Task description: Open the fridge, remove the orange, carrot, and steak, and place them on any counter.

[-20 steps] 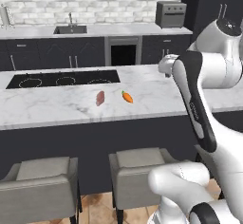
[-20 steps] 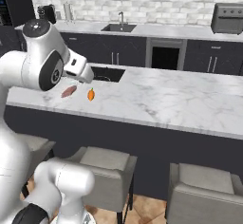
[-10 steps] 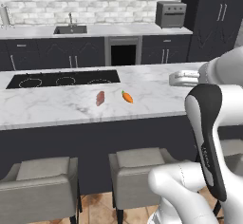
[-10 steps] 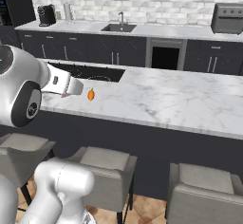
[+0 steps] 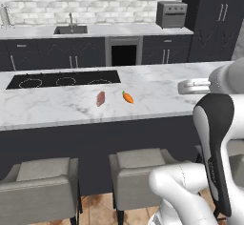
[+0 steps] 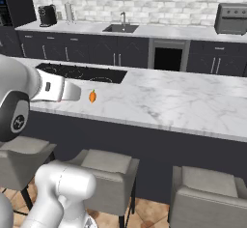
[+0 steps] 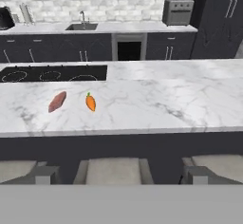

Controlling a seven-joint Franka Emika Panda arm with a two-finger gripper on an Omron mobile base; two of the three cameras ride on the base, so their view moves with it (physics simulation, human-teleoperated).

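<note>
The steak (image 5: 100, 98), a flat pinkish-red slab, lies on the white marble counter (image 5: 157, 83) just in front of the black cooktop. The carrot (image 5: 127, 97) lies a short way to its right, green tip pointing away. Both lie side by side ahead in the hand view, steak (image 7: 57, 101) left of carrot (image 7: 90, 102). In the right base view my arm covers the steak and the carrot (image 6: 92, 95) sits just past it. My gripper (image 5: 183, 86) hangs short of the counter's near edge, well clear of both, open and holding nothing. The fridge and the orange are out of view.
Three grey stools (image 5: 138, 169) stand along the island's near side. The back counter has a sink (image 5: 70, 29) and a toaster oven (image 5: 171, 14). Tall dark cupboards (image 5: 219, 21) rise at the far right. My white arm (image 5: 217, 143) fills the lower right.
The arm has swung back from the counter, its hand moving right and lower in the left base view. In the right base view it now covers the steak. Steak and carrot have stayed put.
</note>
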